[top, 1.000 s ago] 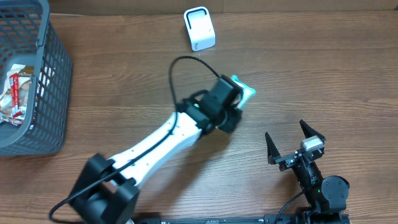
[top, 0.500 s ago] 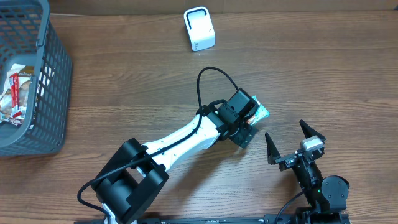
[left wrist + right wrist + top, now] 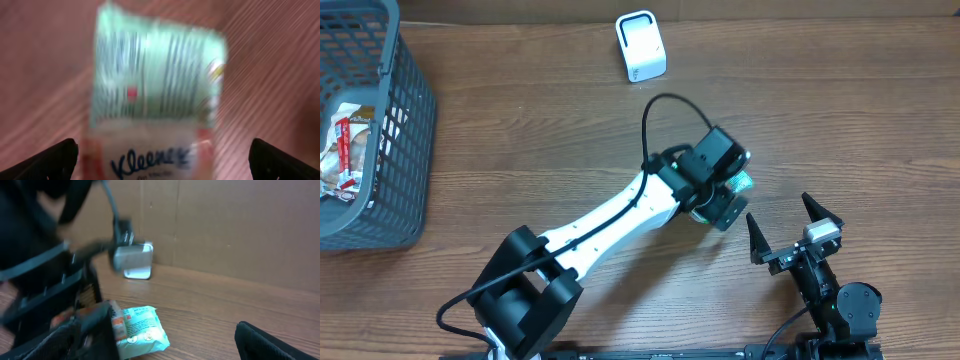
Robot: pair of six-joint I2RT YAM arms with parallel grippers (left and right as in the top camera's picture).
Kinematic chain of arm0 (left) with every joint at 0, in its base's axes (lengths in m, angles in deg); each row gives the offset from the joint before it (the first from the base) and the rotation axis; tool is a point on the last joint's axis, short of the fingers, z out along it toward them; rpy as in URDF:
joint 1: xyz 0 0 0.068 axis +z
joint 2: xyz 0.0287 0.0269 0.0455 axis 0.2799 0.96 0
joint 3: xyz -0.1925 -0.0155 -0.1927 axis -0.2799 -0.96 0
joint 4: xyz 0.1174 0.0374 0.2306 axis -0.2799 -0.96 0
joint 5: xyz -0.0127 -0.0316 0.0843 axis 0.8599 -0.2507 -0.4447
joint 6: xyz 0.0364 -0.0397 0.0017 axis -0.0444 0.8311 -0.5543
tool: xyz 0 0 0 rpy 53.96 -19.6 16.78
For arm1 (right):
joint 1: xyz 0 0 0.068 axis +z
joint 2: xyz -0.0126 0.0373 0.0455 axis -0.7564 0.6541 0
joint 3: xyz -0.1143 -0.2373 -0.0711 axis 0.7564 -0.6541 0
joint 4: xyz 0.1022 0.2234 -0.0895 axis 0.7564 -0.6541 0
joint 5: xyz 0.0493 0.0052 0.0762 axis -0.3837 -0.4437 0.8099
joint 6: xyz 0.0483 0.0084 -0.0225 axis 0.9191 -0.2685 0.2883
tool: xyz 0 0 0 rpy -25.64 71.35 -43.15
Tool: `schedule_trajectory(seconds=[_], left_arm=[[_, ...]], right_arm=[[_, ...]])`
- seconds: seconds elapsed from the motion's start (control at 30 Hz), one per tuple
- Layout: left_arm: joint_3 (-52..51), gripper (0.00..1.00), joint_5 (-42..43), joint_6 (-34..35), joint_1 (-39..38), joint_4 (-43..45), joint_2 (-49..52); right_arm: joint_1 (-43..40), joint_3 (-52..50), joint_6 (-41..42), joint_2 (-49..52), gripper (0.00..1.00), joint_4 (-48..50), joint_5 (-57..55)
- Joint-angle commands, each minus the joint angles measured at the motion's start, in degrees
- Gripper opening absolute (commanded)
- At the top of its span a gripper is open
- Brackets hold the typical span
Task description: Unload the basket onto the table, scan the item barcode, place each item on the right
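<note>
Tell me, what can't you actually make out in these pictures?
Tissue pack: smeared by motion in the left wrist view; no barcode readable.
Same pack, overhead: mostly under the left arm.
Scanner: its face too small overhead, blurred in the right wrist view.
Basket: cut off by overhead's left edge.

Left arm point(image 3: 610, 215) bars the middle of the table point(image 3: 840, 110) diagonally | basket point(image 3: 405, 150) walls the left edge | scanner point(image 3: 641, 46) stands at the far edge | bare wood right of the scanner gives 1 wide lane toward the tissue pack point(image 3: 744, 183)
</note>
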Motion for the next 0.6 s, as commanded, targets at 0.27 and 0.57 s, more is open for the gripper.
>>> schedule_trajectory(seconds=[0.27,0.57], left_arm=[[6.73,1.00,-2.14,-6.29,0.02,-5.25,-0.98],[0.76,1.00,-2.10,-6.21,0.02,-0.50,-0.94]], right_arm=[[0.22,-0.61,0.46,-0.46,1.00,0.33,-0.59],[0.22,-0.61,0.46,-0.46,1.00,0.31,-0.59]])
